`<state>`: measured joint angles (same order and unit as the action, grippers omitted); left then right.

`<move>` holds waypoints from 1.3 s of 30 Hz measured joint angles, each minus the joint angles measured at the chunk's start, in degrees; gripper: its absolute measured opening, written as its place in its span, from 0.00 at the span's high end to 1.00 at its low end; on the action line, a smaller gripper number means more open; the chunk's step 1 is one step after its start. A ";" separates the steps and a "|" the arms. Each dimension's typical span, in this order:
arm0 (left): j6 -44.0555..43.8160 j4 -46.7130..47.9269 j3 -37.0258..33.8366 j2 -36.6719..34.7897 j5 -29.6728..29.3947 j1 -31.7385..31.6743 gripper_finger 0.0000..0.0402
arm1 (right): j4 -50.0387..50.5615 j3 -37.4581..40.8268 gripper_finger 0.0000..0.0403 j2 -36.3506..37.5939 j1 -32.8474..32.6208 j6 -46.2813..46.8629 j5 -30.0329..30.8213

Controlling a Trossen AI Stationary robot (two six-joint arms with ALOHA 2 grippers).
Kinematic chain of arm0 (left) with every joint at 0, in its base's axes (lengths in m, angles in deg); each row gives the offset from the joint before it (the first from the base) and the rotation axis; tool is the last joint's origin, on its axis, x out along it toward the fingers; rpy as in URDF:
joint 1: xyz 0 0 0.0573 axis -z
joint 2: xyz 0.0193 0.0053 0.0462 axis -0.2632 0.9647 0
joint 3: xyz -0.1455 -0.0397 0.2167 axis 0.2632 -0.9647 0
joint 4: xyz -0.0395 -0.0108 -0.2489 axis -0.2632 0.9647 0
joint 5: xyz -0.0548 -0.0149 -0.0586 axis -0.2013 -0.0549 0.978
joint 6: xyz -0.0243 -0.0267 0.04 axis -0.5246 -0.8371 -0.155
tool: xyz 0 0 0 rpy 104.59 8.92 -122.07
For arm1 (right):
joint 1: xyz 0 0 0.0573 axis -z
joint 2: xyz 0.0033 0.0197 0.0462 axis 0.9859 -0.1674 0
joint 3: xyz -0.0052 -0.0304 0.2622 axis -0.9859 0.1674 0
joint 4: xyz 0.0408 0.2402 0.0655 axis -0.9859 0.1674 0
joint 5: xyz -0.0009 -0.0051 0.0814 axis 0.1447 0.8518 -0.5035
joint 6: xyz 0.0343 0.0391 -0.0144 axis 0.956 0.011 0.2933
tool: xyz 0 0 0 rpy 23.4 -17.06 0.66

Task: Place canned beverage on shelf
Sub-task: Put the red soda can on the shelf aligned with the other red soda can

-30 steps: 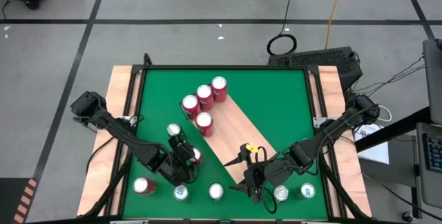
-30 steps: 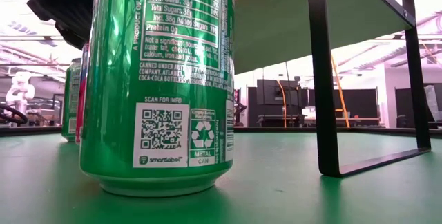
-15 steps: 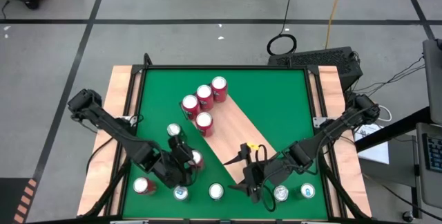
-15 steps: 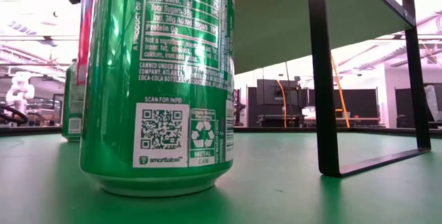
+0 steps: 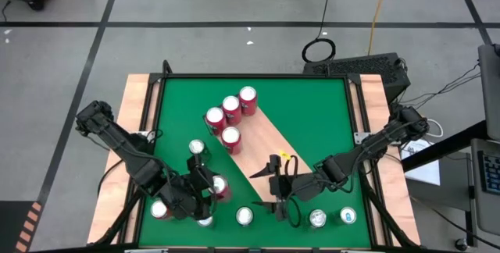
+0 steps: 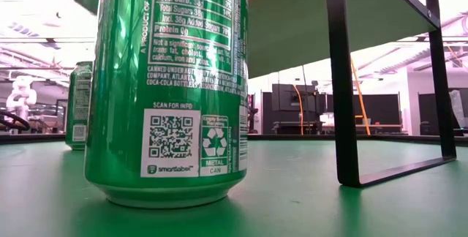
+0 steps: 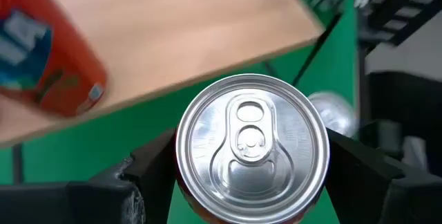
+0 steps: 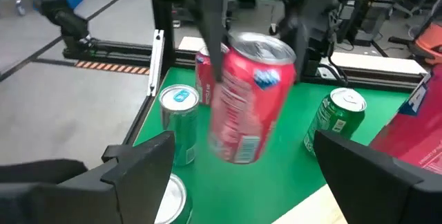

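A red can [image 5: 221, 187] hangs over the green table [image 5: 312, 105] near its front edge, with my left gripper [image 5: 211, 193] shut on it. The left wrist view shows its silver top [image 7: 252, 137] between the two fingers. The shelf [image 5: 273, 147], a wooden board on black legs [image 6: 342, 83], runs slantwise across the table's middle and bears several red cans [image 5: 231, 120] at its far end. My right gripper [image 5: 273, 187] stands open over the shelf's near end, facing the lifted can [image 8: 248, 106]. My left gripper pinches the red can's upper wall just below the rim [image 7: 185, 156] between its two fingers, one on each side. The fingers [image 8: 207, 16] come slanting down from above. The can hangs tilted below them, lifted clear of the table.
Green cans stand along the front edge [image 5: 244, 216], [image 5: 318, 219], [image 5: 348, 215], one right in front of the low camera [image 6: 172, 83]. Another green can [image 5: 198, 148] stands left of the shelf, a red one [image 5: 160, 208] at the front left.
My left gripper has risen with the red can, which has come off the table and now hangs tilted; in the low view it has gone up almost out of sight. My right gripper has rolled about its own axis while shifting slightly toward the back.
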<state>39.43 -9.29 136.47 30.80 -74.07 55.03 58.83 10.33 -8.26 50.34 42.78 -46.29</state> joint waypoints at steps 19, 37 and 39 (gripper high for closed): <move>2.71 -7.47 0.87 0.09 -8.67 0.77 0.30 | -9.44 0.00 0.16 -3.94 6.25 1.80 -10.60; 6.15 -12.25 0.87 1.42 -11.81 -1.62 0.30 | -11.49 -0.02 0.06 -4.95 9.49 1.55 -13.64; 7.04 -12.33 0.87 1.46 -11.73 -2.06 0.30 | -11.07 -0.02 0.06 -4.95 9.95 1.58 -13.67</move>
<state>46.47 -21.62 137.34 32.26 -85.80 52.96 47.76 10.31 -13.20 60.29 44.36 -59.96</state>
